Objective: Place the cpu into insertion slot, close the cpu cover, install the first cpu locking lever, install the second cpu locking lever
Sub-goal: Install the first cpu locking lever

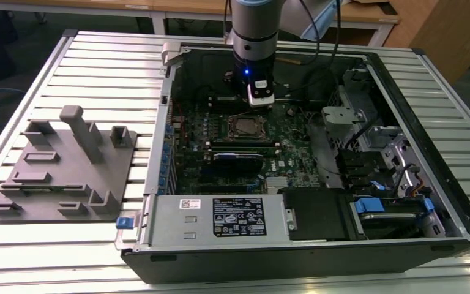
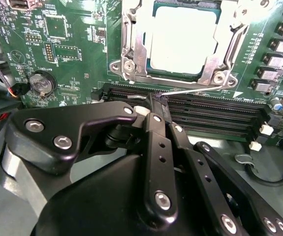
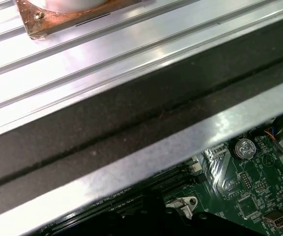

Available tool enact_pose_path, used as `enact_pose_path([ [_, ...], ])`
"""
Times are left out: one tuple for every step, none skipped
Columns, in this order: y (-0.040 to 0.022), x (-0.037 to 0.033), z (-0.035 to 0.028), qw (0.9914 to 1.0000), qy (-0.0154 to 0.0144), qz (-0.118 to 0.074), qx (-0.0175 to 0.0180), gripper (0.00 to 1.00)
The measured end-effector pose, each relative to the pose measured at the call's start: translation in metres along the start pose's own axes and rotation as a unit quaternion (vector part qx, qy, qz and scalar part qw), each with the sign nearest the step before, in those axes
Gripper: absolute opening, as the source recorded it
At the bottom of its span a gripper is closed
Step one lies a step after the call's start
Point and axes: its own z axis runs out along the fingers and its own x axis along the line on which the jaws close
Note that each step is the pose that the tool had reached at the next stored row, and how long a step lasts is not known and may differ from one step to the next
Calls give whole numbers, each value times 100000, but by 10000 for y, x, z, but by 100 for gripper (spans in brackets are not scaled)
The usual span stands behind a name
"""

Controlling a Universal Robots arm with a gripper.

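CPU [image 2: 183, 39] seated in the insertion slot [image 1: 230, 127], lying flat with its pale metal top facing up. The chip is square, so it has no long axis; in the exterior view its edges run parallel to the walls of the open computer case [image 1: 300, 260]. Any print on its top cannot be made out.

CPU cover [image 2: 133, 45]: down over the chip, which shows through the frame's window.

Locking lever [image 2: 195, 91]: a thin bright wire along the socket edge nearest the gripper, just above the long black memory slots [image 2: 205, 112]. Its long axis is parallel to those slots.

Gripper [image 2: 157, 101]: fingers [image 2: 153, 132] drawn together, tips meeting at the end of the lever. They do not pinch the wire; cannot tell whether they touch it. In the exterior view the arm comes straight down over the board, tool just beyond the socket's far side.

Labels: the power supply [image 1: 178, 223] at the case's near end carries a black label [image 1: 239, 217] with white print and a small white sticker [image 1: 190, 204]; text not read.

Other: coin cell [image 2: 40, 83] on the green board; grey fixture plate [image 1: 63, 177] on the slatted table [image 1: 96, 67], at the exterior view's left.
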Motion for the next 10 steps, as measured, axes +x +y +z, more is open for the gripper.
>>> enact_pose_path([
  [0,0,2,100000,-2,6,-4,11],
  [0,0,4,100000,-23,23,-15,11],
  [0,1,6,100000,-69,40,-32,11],
  [3,3,8,100000,-127,64,-54,11],
  [3,3,10,100000,-174,82,-75,11],
  [3,2,11,100000,-224,96,-88,11],
  [2,3,12,100000,-251,105,-92,11],
  [2,2,14,100000,-268,109,-103,11],
  [2,3,16,99999,-284,113,-118,11],
  [2,3,18,99999,-301,111,-129,11],
])
